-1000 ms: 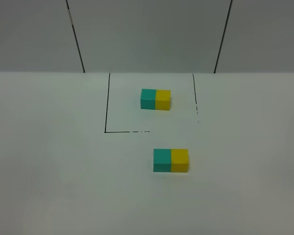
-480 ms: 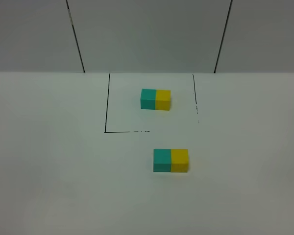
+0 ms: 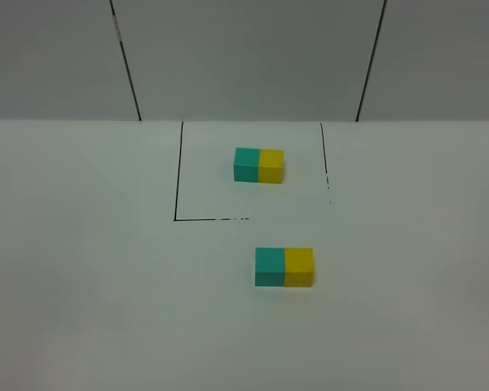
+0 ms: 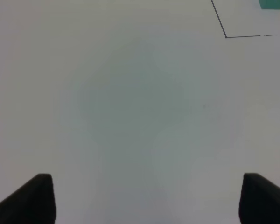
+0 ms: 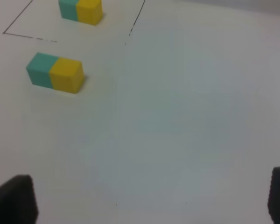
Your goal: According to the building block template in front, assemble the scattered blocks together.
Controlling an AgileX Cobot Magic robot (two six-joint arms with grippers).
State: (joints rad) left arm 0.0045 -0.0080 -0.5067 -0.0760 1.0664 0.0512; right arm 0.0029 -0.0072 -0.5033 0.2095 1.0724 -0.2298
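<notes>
Matte teal cube (image 3: 269, 267) touching yellow cube (image 3: 299, 267); flat table (image 3: 106, 285).

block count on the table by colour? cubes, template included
Teal cubes: 2 (template's small matte teal cube half, loose small matte teal cube)
Yellow cubes: 2 (template's small matte yellow cube half, loose small matte yellow cube)
Total: 4

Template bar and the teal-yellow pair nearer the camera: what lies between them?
Only bare white table and the black outline marking the template bar's box, ahead of the pair; exterior high view.
</notes>
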